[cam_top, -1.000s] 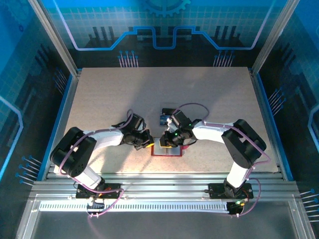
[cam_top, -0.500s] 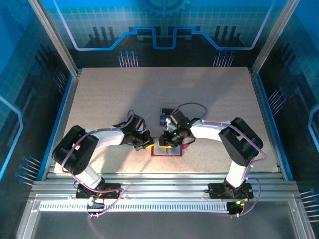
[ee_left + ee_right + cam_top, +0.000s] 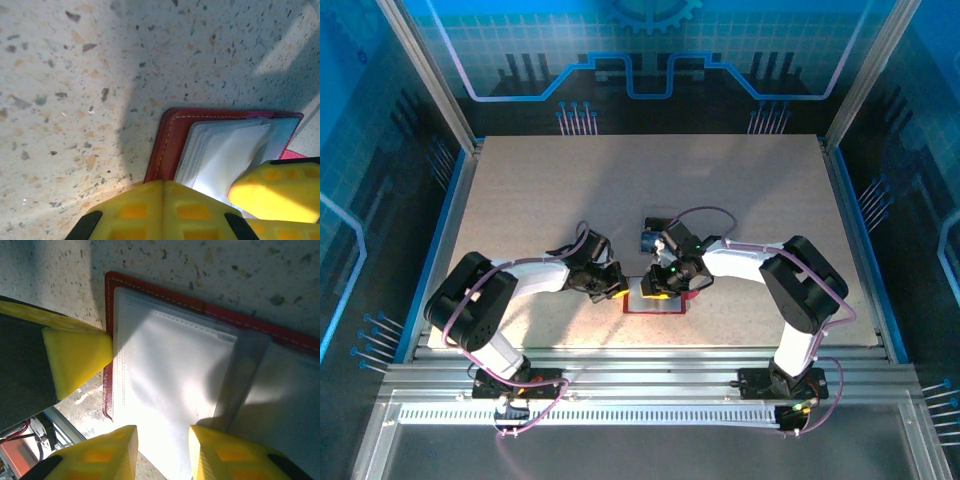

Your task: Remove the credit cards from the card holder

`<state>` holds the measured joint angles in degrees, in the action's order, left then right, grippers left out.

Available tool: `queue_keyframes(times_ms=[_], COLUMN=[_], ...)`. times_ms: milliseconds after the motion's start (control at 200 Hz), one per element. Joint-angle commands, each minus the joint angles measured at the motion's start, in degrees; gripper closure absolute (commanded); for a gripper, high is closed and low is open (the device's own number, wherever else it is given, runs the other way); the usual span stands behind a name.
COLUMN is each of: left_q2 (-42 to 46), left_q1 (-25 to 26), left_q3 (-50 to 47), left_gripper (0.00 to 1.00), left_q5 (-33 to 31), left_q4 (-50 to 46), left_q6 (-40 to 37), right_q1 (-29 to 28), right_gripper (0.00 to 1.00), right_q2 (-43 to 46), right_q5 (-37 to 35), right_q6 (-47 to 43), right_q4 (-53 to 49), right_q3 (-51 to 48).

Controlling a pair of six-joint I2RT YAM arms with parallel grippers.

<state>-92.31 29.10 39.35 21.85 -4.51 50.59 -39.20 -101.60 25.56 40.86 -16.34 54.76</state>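
Against a second ago, finds the right gripper [image 3: 658, 286] nudged slightly leftward, fingers a little further apart. On the left, shows the left gripper [image 3: 618, 287] closed tight, yellow fingers [image 3: 130, 210] pressed together, tip touching the left edge of the card holder [image 3: 655, 305]. Places that red wallet open and flat on the table [image 3: 520, 190], near the front edge, between both grippers. To the right, shows the right gripper's pads [image 3: 220, 450] narrowly parted above a pale inner pocket [image 3: 170, 365], fabric visible through the gap. Just beyond, puts a blue card [image 3: 646, 240].
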Motion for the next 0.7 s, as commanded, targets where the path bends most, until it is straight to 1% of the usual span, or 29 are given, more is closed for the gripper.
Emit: queue_keyframes(times_ms=[0,350,510,695], left_q2=[-0.94,-0.96,-0.29,2.80], left_q1=[0.00,-0.14,-0.10,-0.06], left_q3=[0.69,0.86,1.41,2.49], left_gripper=[0.97,0.96,0.96,0.92], left_q5=[-0.93,-0.93,-0.84,-0.58], left_q4=[-4.17,-4.40,-4.91,-5.33], left_q6=[-1.52,-1.72,-1.72,-1.22], right_q1=[0.86,1.91,2.53,3.10], right_gripper=[0.66,0.66,0.66,0.66], right_q2=[1.40,2.49,2.38,2.37], right_q5=[-1.22,-0.45,1.18,2.47], right_q6=[-1.05,-0.61,0.50,1.50], right_q4=[-2.47,-0.81,2.44,5.08], right_q3=[-0.88,-2.94,-4.80,-7.21])
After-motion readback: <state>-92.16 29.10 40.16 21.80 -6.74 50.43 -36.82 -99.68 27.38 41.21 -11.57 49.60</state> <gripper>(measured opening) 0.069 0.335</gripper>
